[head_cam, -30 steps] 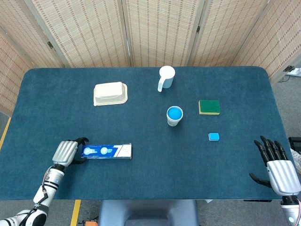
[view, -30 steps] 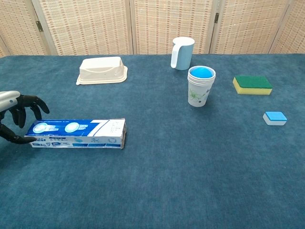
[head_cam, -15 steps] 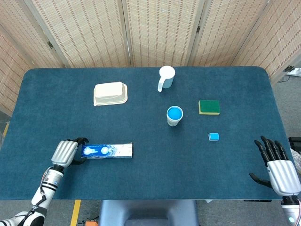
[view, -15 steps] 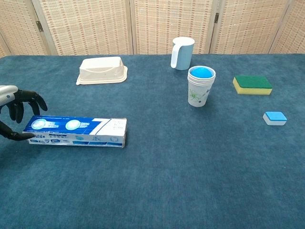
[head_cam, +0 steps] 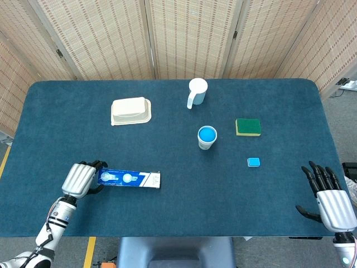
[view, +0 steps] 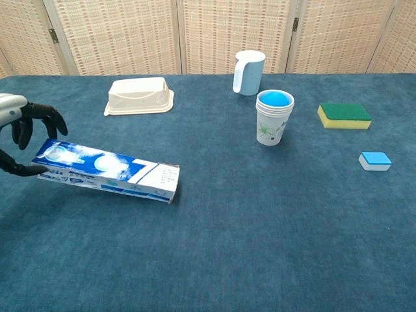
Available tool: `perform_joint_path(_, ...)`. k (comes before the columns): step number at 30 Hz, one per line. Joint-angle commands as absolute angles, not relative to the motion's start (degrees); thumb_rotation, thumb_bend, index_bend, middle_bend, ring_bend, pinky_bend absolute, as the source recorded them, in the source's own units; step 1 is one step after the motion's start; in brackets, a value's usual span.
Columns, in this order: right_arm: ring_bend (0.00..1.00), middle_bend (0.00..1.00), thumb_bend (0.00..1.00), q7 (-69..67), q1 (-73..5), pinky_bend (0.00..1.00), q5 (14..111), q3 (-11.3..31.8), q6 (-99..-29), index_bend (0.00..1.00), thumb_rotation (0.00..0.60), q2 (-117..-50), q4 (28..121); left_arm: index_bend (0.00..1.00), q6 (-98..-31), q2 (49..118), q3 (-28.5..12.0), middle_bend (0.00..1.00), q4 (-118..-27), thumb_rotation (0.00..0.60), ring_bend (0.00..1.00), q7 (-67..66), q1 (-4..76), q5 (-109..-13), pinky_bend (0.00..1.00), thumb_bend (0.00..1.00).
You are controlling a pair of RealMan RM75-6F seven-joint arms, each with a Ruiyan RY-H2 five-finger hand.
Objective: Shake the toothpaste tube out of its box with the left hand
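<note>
Left hand [view: 23, 133] at the frame's left edge, fingers curled around one end of the toothpaste box [view: 107, 170]. Box tilted, held end raised, far end touching the blue table [view: 260, 234] at lower left. Right hand [head_cam: 329, 201] at lower right of the head view, fingers spread, holding nothing.

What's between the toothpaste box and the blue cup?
Nothing. Between the toothpaste box, held by the left hand, and the blue cup there is only bare table, clearest in the chest view.
</note>
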State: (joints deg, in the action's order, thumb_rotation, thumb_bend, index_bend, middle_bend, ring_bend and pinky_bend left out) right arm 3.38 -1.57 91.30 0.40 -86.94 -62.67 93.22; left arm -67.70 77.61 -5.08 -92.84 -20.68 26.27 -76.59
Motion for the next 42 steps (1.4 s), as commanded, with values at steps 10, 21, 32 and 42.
perform_joint_path(10, 0.00, 0.00, 0.18, 3.3, -1.6, 0.00, 91.3, 0.5, -87.1, 0.00, 0.600, -62.7, 93.1, 0.36, -65.9, 74.7, -8.1, 0.48, -100.1, 0.600, 0.59, -35.6, 30.8, -72.3, 0.52, 0.25)
perform_joint_path(21, 0.00, 0.00, 0.18, 3.4, -1.5, 0.00, 92.5, -0.1, -87.4, 0.00, 0.600, -62.8, 93.3, 0.35, -68.3, 76.4, -8.4, 0.48, -105.6, 0.600, 0.58, -57.5, 34.8, -64.5, 0.51, 0.25)
perform_joint_path(32, 0.00, 0.00, 0.18, 4.9, -2.0, 0.00, 92.5, -0.3, -86.2, 0.00, 0.600, -63.3, 93.4, 0.35, -69.0, 73.2, -8.8, 0.48, -103.1, 0.600, 0.58, -63.7, 38.5, -65.5, 0.51, 0.25)
perform_joint_path(42, 0.00, 0.00, 0.18, 4.8, -1.7, 0.00, 92.9, -0.5, -86.9, 0.00, 0.600, -63.1, 93.6, 0.35, -71.4, 69.5, -8.7, 0.48, -107.2, 0.600, 0.58, -77.0, 41.8, -65.3, 0.50, 0.25)
